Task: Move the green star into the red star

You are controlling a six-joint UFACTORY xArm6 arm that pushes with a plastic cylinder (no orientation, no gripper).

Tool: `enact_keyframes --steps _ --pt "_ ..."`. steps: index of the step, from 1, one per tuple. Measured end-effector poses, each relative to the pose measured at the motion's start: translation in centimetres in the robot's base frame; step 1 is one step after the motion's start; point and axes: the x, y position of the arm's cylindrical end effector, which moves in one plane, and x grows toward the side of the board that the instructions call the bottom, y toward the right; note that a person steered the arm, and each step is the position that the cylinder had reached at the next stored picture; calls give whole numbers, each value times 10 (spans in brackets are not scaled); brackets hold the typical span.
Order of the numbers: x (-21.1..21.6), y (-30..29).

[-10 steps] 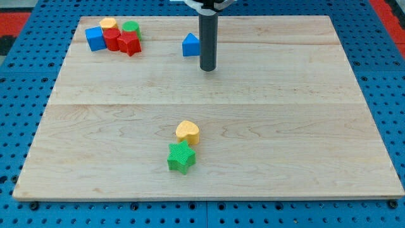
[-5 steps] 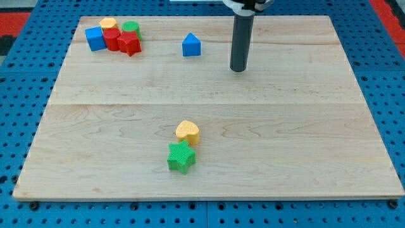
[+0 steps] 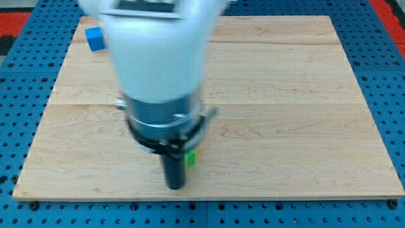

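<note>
The arm now fills the middle of the view and is blurred by motion. My tip (image 3: pixel 174 186) is near the board's bottom edge, just left of and below the green star (image 3: pixel 190 158), of which only a small right corner shows past the rod. I cannot tell whether the tip touches it. The red star is hidden behind the arm's white body. A blue cube (image 3: pixel 95 38) shows at the view's top left.
The wooden board (image 3: pixel 304 114) lies on a blue pegboard surface (image 3: pixel 19 95). The yellow heart, the blue triangle block and the other top-left blocks are hidden behind the arm.
The arm has swept from the top middle of the board down to the bottom centre, beside the green star. It now covers the heart and most of the top-left blocks.
</note>
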Motion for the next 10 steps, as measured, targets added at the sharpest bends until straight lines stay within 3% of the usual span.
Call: enact_keyframes --steps 2,4,7,8,10 --pt "-32 53" --pt "-65 -46" --pt "-24 -12" --pt "-27 27" --pt "-52 24"
